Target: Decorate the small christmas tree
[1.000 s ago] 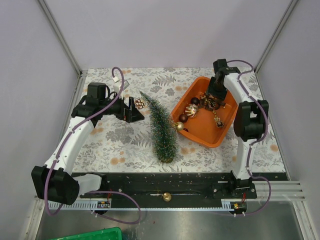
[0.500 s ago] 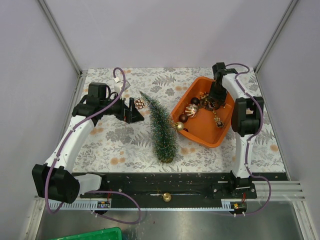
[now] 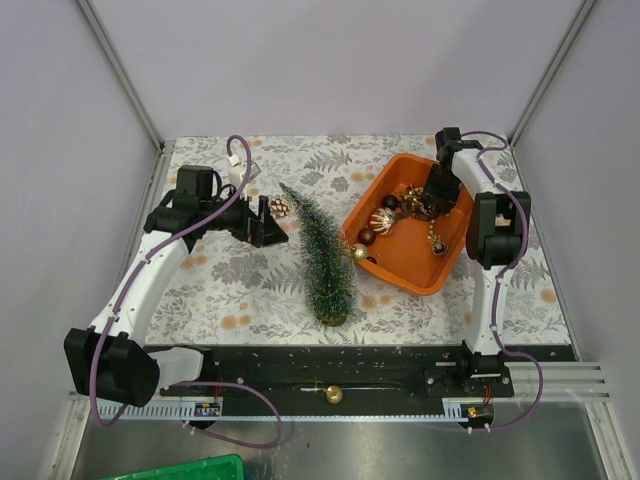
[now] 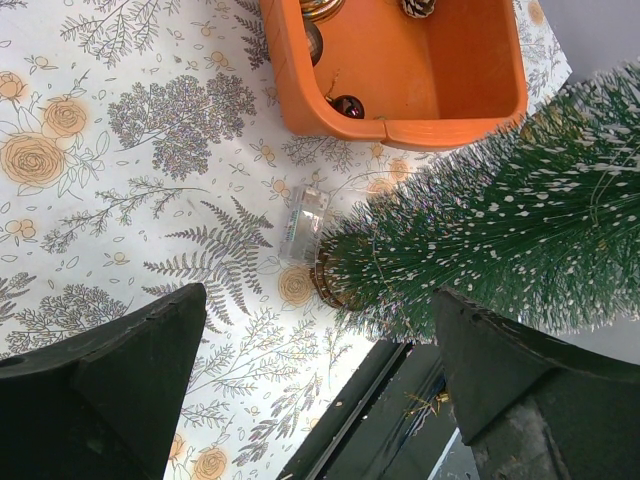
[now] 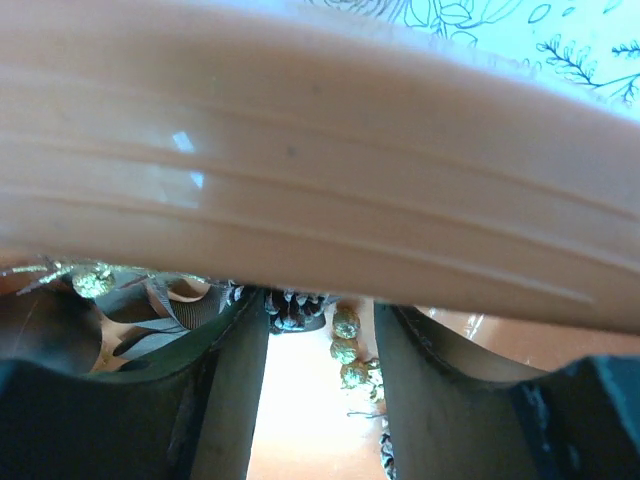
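The small christmas tree point(image 3: 322, 255) stands upright on the patterned table, brown base point(image 4: 328, 284) near the front edge. My left gripper point(image 3: 268, 222) hovers open just left of the tree's upper part, with nothing between its fingers point(image 4: 110, 390). My right gripper point(image 3: 428, 205) reaches down into the orange tray point(image 3: 445, 262) among the ornaments. In the right wrist view its jaws point(image 5: 320, 300) stand apart, a pinecone point(image 5: 295, 305) at their tips and a string of glittery beads point(image 5: 346, 348) in the gap, neither pinched.
The tray holds a striped gold ball point(image 3: 381, 221), dark red balls point(image 3: 367, 236) and a ribbon point(image 5: 150, 310). A gold ball point(image 3: 358, 252) hangs on the tree's right side. Another pinecone point(image 3: 279, 206) lies beside the left gripper. A clear plastic box point(image 4: 303, 222) lies near the tree's base.
My right gripper has shifted a little toward the tray's back right and its jaws have narrowed slightly. The left arm and the tree have not moved.
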